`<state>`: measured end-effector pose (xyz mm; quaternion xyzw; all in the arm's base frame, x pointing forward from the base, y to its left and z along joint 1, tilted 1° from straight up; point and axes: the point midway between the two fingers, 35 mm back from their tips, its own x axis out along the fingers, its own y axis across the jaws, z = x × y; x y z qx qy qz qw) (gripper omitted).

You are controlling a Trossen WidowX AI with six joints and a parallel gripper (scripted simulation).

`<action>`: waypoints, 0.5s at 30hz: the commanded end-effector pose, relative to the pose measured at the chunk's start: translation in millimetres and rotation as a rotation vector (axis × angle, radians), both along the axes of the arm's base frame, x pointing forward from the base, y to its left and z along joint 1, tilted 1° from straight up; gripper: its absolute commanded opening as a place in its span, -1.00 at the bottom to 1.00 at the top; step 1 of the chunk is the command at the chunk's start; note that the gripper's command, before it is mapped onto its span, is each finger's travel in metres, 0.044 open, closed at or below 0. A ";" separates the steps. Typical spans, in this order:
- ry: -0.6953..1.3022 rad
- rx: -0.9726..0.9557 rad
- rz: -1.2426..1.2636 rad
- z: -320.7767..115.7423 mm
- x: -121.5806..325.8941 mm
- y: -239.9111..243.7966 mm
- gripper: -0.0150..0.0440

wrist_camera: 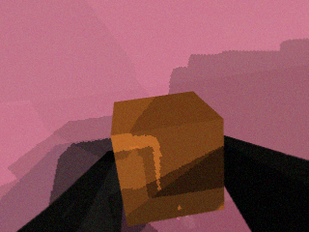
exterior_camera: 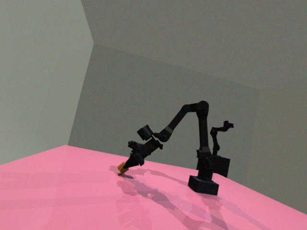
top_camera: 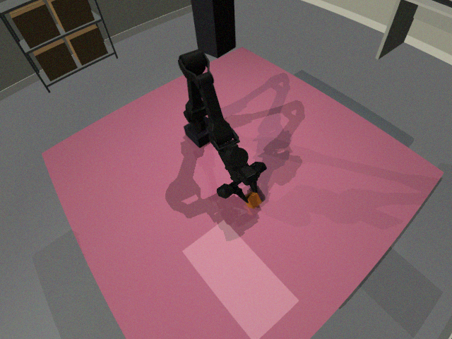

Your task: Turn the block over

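The orange-brown block (top_camera: 255, 200) (exterior_camera: 121, 168) (wrist_camera: 166, 113) sits between the two black fingers of my gripper (top_camera: 251, 198) (exterior_camera: 124, 166) (wrist_camera: 165, 152). The gripper is shut on it, with one finger against each side. The gripper points down at a slant, and the block is tilted with it. In the exterior view its lowest corner is close to the pink table (top_camera: 127, 164) (exterior_camera: 74, 193) (wrist_camera: 145, 29); whether it touches is not clear. Light and shadow patches cross the block's faces in the wrist view, and I cannot make out the marked side.
A pale rectangle (top_camera: 241, 280) lies on the table in front of the gripper. The arm's base (top_camera: 197, 134) (exterior_camera: 203, 185) stands behind. A dark pillar (top_camera: 213, 29) stands beyond the far corner, and a shelf rack (top_camera: 69, 38) stands at the back left.
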<state>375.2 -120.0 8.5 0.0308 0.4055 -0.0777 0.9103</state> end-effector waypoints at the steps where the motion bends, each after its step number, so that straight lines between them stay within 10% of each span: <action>1: -0.055 -0.002 -0.002 -8.1 -2.2 0.6 -0.49; 15: -0.264 -0.038 0.005 -12.2 -11.8 4.1 -0.49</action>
